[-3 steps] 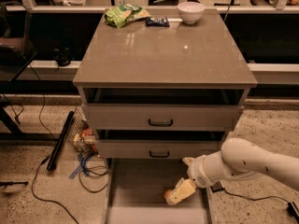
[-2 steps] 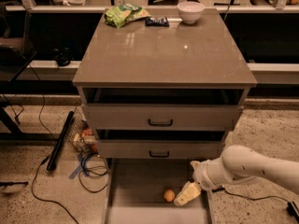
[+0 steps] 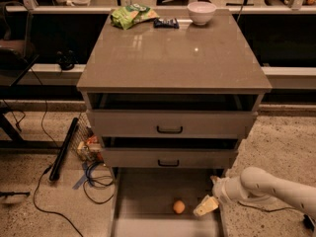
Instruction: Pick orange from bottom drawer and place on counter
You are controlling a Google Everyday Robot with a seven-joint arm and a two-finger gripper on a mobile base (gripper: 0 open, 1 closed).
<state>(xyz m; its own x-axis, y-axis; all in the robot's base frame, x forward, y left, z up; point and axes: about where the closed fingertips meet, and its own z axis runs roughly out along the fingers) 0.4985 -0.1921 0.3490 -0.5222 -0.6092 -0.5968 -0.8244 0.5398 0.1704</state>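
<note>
The orange (image 3: pixel 178 207) lies on the floor of the pulled-out bottom drawer (image 3: pixel 148 191), a little right of its middle. My gripper (image 3: pixel 206 206) is at the drawer's right side, just right of the orange and apart from it, on the white arm that comes in from the lower right. It holds nothing that I can see. The counter (image 3: pixel 173 53) is the grey-brown top of the cabinet above.
On the counter's far edge are a white bowl (image 3: pixel 201 12), a green snack bag (image 3: pixel 131 15) and a dark packet (image 3: pixel 166 22). Two grey drawers with black handles (image 3: pixel 169 130) sit slightly open above the bottom drawer. Cables and a black bar (image 3: pixel 64 149) lie on the floor left.
My gripper has moved right and down, off the spot over the orange. The orange still shows on the drawer floor.
</note>
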